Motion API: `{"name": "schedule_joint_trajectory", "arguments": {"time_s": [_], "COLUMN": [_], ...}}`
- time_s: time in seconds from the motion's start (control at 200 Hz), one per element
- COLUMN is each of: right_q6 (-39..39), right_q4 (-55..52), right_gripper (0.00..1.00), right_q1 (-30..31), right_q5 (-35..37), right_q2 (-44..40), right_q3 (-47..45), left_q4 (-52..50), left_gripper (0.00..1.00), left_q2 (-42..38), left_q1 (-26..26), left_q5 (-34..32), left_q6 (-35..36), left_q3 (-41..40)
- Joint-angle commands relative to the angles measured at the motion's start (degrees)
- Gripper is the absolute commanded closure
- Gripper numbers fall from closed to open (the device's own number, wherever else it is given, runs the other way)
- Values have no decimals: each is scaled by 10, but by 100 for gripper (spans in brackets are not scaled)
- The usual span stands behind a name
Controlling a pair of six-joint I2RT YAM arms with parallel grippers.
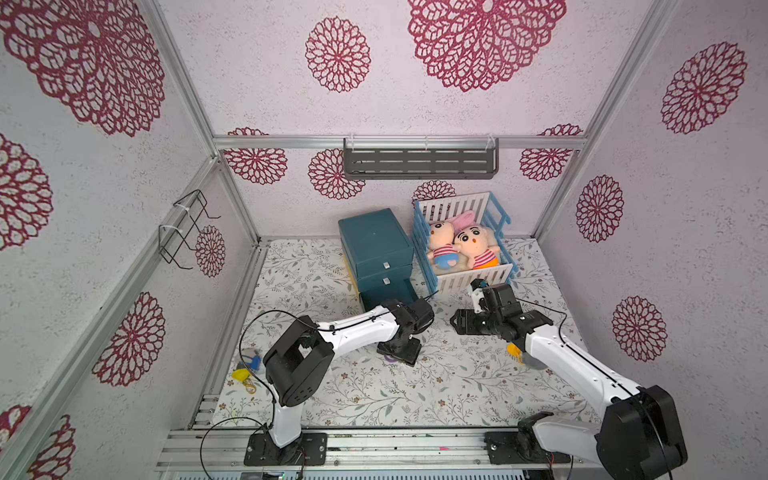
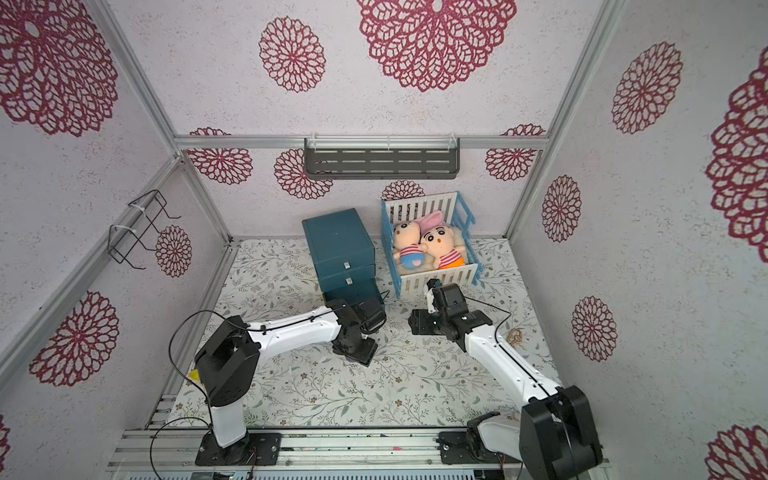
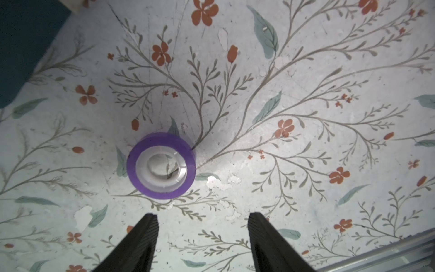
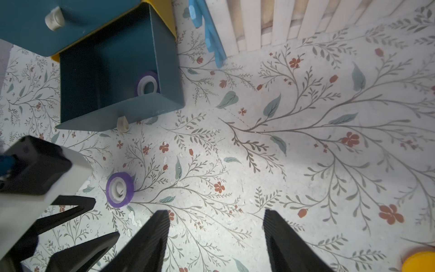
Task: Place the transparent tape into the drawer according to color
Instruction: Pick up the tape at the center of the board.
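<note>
A purple-rimmed roll of transparent tape (image 3: pixel 161 166) lies flat on the floral table, just beyond my left gripper (image 3: pixel 203 215), which is open and empty above the table. The right wrist view shows the same roll (image 4: pixel 120 189) beside the left fingers (image 4: pixel 77 205), and a second purple roll (image 4: pixel 147 84) inside the open bottom drawer (image 4: pixel 164 70) of the teal cabinet (image 1: pixel 376 245). My right gripper (image 4: pixel 216 212) is open, empty, and to the right of the drawer. An orange-yellow roll (image 4: pixel 421 261) lies near the right arm (image 1: pixel 514 350). In both top views the left arm hides most of the loose purple roll.
A blue and white toy crib (image 1: pixel 465 245) with two plush dolls stands right of the cabinet. Small yellow and blue items (image 1: pixel 243 370) lie at the table's left edge. A dark shelf (image 1: pixel 419 160) hangs on the back wall and a wire rack (image 1: pixel 187 228) on the left wall.
</note>
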Motion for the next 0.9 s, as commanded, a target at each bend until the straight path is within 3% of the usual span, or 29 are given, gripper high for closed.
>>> {"name": "schedule_joint_trajectory", "arguments": {"time_s": [0.0,0.305,0.896], "right_q6": [3,2,-1], "right_q4": [15,14,14], "right_gripper": [30,30,30], "right_q1": [-5,-9,-16], "right_q5": [-11,-18,-21], "right_q2": [-21,-25,-25], "right_q3": [0,-9,-6], "left_q4": [7,9,3], "left_gripper": [36,43,46], "left_q2": [18,56,81], "left_q1": [-6,-6,-4], "left_q5": [-7,-18,-40], "left_q6": [12,22,34], "left_q3": [14,29,43]}}
